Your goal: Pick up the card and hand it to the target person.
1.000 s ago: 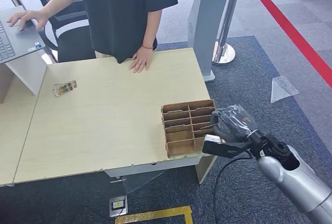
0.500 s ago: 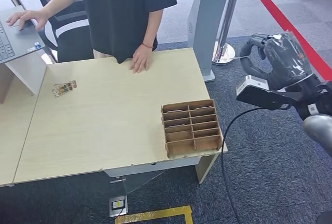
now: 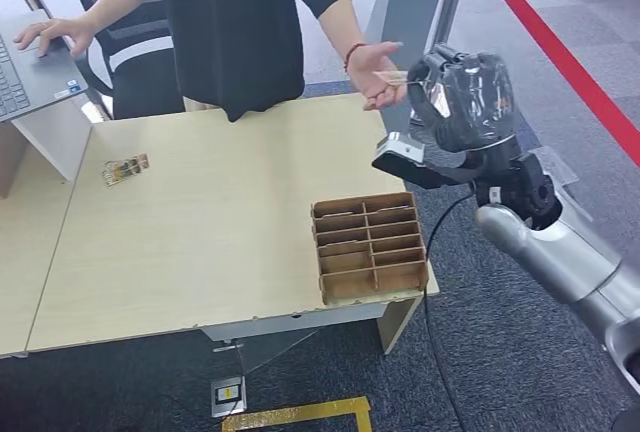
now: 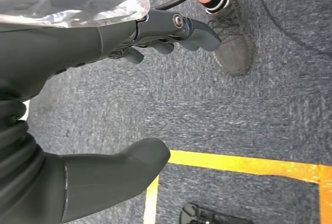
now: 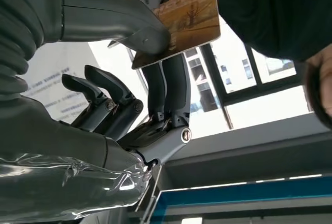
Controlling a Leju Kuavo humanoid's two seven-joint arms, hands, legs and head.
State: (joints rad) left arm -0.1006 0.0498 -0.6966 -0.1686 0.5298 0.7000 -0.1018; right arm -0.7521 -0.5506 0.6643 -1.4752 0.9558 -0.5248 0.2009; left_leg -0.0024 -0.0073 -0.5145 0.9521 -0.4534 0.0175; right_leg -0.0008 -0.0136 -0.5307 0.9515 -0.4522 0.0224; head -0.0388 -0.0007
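My right hand (image 3: pixel 460 102) is raised beyond the table's far right corner and pinches a brown patterned card (image 3: pixel 389 77) between thumb and fingers. The card's free end reaches the open palm of a person's hand (image 3: pixel 373 72); whether it touches the palm I cannot tell. The person in a black T-shirt (image 3: pixel 241 22) stands behind the table. In the right wrist view the card (image 5: pixel 184 22) sits under the thumb (image 5: pixel 129 22) of my right hand (image 5: pixel 58 130). My left hand (image 4: pixel 58 53) hangs over the carpet, fingers apart, holding nothing.
A brown divided tray (image 3: pixel 368 244) sits at the near right corner of the light wooden table (image 3: pixel 211 232). Another small card (image 3: pixel 124 169) lies at the table's left. A laptop (image 3: pixel 30 72) is at far left, a grey stand (image 3: pixel 400 32) behind. A person's shoe (image 4: pixel 231 47) is near the yellow floor tape (image 4: pixel 243 164).
My right hand rose from the tray with the card, then swung left toward the person. The person's hand lifted off the table and opened toward the card.
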